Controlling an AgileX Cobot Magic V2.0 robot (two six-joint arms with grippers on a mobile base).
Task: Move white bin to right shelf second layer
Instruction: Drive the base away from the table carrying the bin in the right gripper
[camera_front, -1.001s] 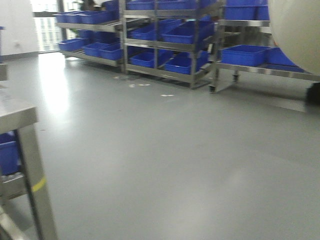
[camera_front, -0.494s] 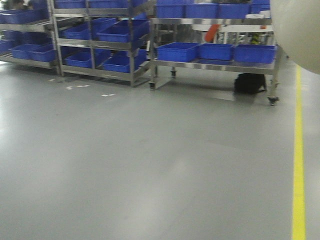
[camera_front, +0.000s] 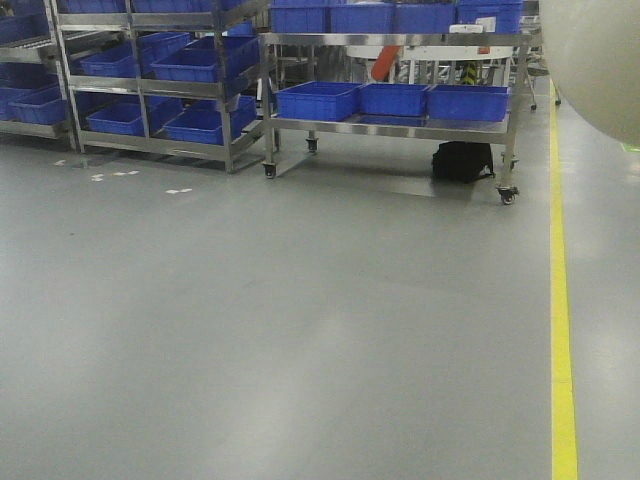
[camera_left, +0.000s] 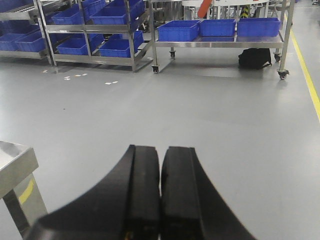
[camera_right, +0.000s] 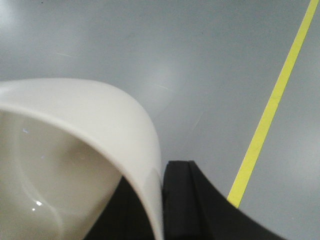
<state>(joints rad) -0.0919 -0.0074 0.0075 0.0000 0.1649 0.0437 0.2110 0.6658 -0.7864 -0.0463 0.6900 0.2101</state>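
The white bin (camera_right: 75, 150) is a cream glossy tub held in the air by my right gripper (camera_right: 161, 200), whose black jaws pinch its rim wall, one inside and one outside. Its rounded base fills the top right corner of the front view (camera_front: 600, 60). My left gripper (camera_left: 161, 190) is shut and empty, its black fingers pressed together above the grey floor. Steel racks stand far ahead across the floor. The roller lanes of the right shelf second layer cannot be made out from here.
A wheeled steel rack (camera_front: 390, 125) with blue crates (camera_front: 395, 98) stands ahead, more racks (camera_front: 150, 90) to its left. A black bag (camera_front: 462, 160) lies under the rack. A yellow floor line (camera_front: 560, 300) runs on the right. A steel table corner (camera_left: 15, 165) is at my left.
The front view has swung rightward: the steel table left the picture, the racks slid left, and the wheeled rack and yellow line came in. The bin stays held at top right.
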